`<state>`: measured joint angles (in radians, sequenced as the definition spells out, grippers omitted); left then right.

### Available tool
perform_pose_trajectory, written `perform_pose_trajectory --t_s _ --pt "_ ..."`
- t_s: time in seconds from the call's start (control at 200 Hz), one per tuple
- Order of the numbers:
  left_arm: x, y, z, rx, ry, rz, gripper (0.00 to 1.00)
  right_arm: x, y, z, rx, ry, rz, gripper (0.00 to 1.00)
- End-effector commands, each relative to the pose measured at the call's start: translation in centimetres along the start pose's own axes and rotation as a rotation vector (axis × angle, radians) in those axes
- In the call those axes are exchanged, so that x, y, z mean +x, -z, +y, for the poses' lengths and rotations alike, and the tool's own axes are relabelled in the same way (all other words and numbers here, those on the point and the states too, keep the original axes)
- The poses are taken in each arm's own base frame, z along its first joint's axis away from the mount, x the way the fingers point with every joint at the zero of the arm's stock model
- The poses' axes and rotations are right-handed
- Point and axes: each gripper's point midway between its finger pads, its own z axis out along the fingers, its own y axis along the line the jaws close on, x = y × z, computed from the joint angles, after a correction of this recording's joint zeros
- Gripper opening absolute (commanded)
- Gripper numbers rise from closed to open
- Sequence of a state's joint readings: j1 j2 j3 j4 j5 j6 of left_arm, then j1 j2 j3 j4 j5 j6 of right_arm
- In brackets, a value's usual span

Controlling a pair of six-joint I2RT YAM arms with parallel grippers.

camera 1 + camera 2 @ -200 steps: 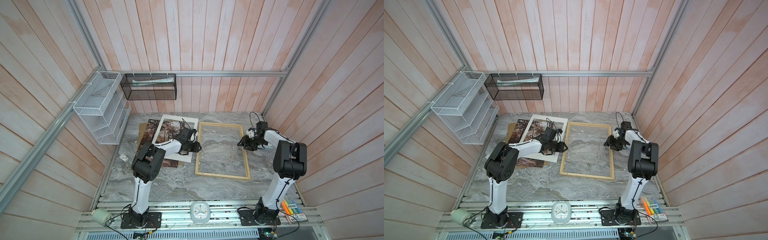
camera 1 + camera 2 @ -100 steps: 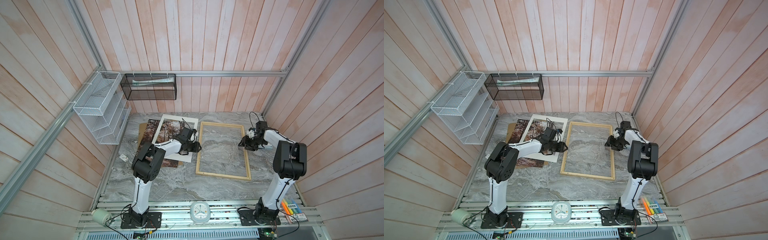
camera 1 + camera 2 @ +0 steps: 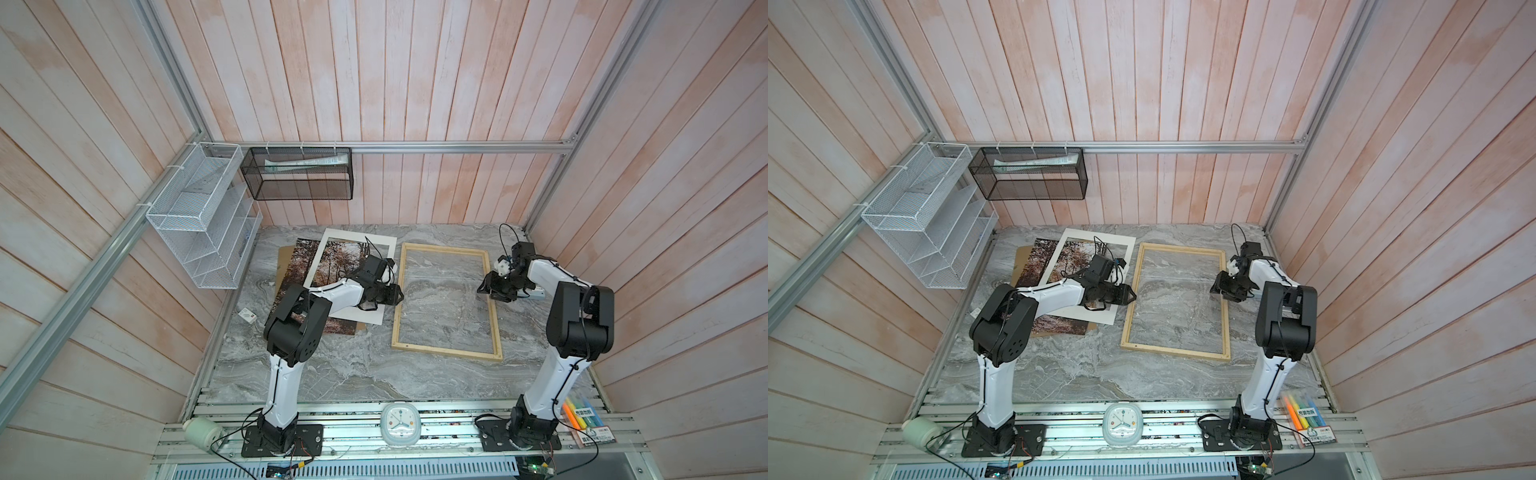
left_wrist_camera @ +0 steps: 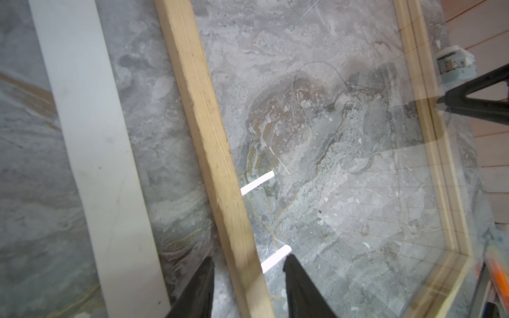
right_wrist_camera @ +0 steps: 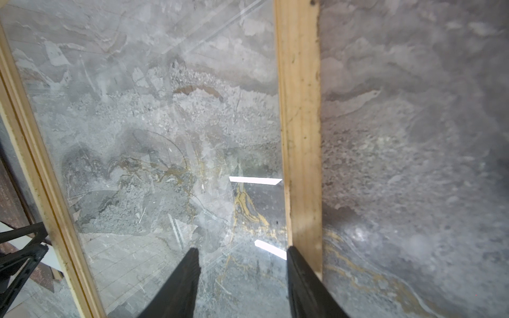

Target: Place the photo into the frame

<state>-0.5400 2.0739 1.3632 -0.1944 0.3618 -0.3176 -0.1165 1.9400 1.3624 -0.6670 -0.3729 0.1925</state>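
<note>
A: Where's the photo (image 3: 336, 262) for us?
B: Far-left part of the table (image 3: 353, 374), lying flat, outside the frame (image 3: 446, 351). We see it on a brown backing board (image 3: 286, 266), w/ a white mat (image 3: 361, 235) askew over most of it. The trees show thru the mat's window and along its left side.
A: And the frame?
B: Just right of the mat, flat on the marble-look top, mid-table, long sides running near-far. Pale wood w/ a clear pane in it; we get reflections off it in both wrist views.
A: L gripper (image 4: 249, 258)?
B: At the frame's left rail, approx midway along. Its wrist cam shows us the jaws part-spread, one finger each side of the rail w/ a gap on both sides, so no squeeze and nothing held. Whether the tips touch the table, we can't tell.
A: R gripper (image 5: 242, 249)?
B: At the right rail, far half. Jaws spread likewise, one finger (image 5: 179, 283) above the pane, the other at the rail's inner edge. We see no grip on anything.
A: Rest?
B: White wire rack (image 3: 199, 224) on the left wall, black mesh basket (image 3: 299, 174) on the far wall, small clock (image 3: 401, 424) at the near edge, highlighters (image 3: 582, 415) near-right.
</note>
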Motion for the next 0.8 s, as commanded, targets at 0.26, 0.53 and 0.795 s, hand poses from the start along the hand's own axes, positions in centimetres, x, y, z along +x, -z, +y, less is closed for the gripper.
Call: perform_pose_trajectory --t_s 0.26,0.53,0.795 --pt "-0.05 -0.26 -0.27 0.004 -0.021 0.000 0.46 -0.41 1.83 -1.14 0.085 -0.002 -0.024 0.53" --pt "-0.17 -0.07 -0.38 0.001 -0.020 -0.004 0.46 -0.63 1.87 -0.62 0.071 0.007 -0.029 0.53" --pt "-0.44 0.06 -0.38 -0.008 -0.012 -0.014 0.46 -0.60 1.49 -1.02 0.087 0.005 -0.025 0.53"
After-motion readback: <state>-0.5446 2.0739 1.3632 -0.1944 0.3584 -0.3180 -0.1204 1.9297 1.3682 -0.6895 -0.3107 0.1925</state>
